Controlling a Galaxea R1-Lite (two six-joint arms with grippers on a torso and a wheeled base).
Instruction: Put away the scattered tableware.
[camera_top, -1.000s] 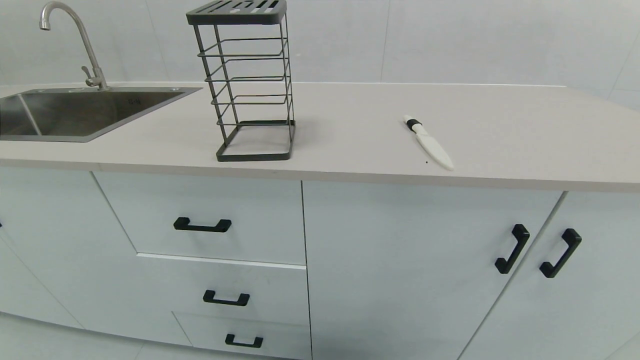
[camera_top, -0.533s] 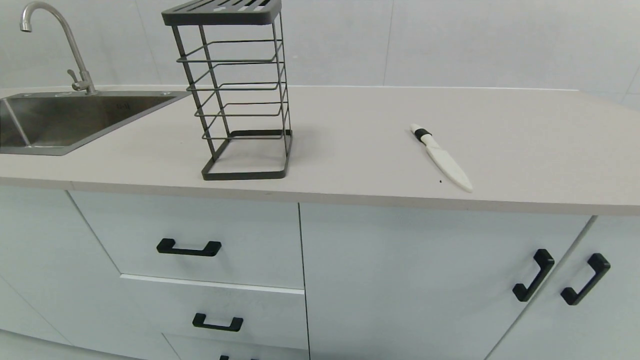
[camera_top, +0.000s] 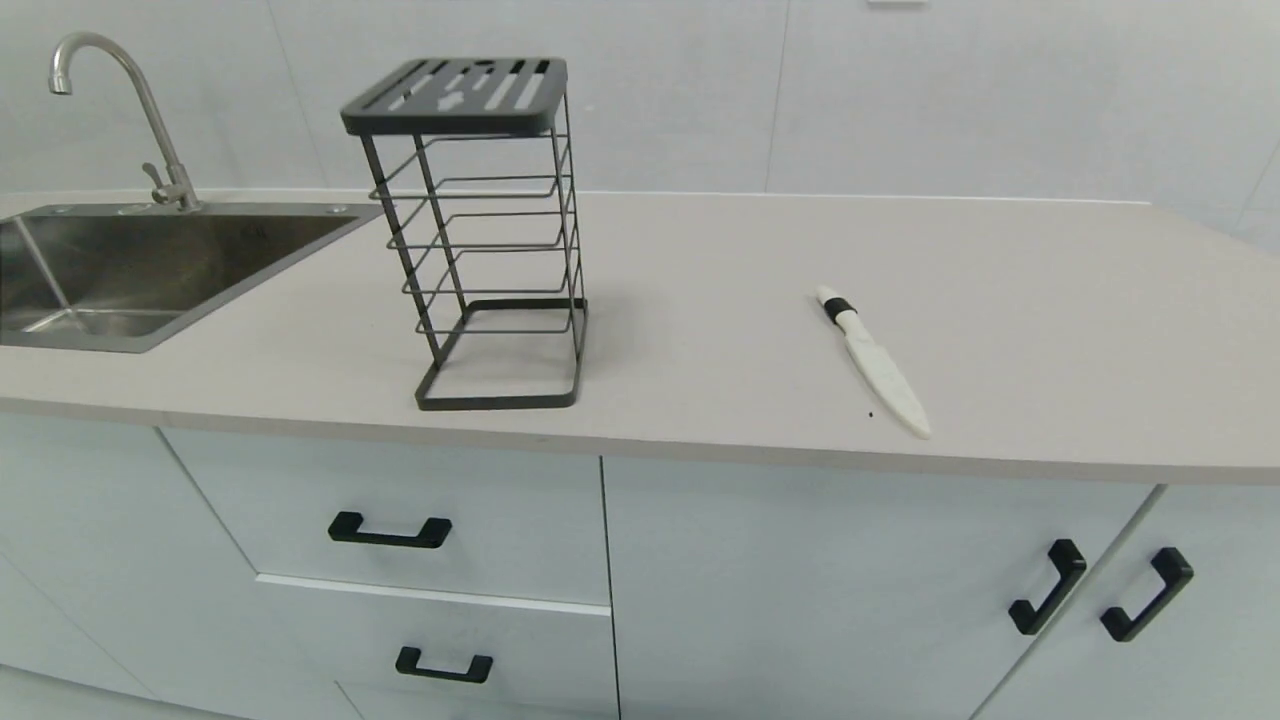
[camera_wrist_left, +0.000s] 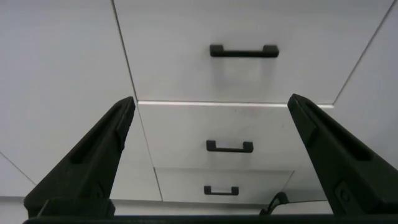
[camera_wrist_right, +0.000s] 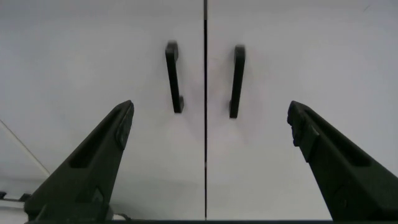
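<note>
The white, black-banded knife (camera_top: 872, 362) is lying by the grey tabletop's (camera_top: 700, 260) near edge, right of the black wire rack (camera_top: 478, 240). The left gripper (camera_wrist_left: 211, 102) and the right gripper (camera_wrist_right: 210, 107) are hanging low, fingers spread. A clumsy nudge may be pushing the flat knife off.

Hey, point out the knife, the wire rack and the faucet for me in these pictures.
knife (camera_top: 876, 365), head view, on the middle of its white blade.
wire rack (camera_top: 450, 126), head view, on the front edge of its slotted top plate.
faucet (camera_top: 148, 110), head view, on its rising neck.
</note>
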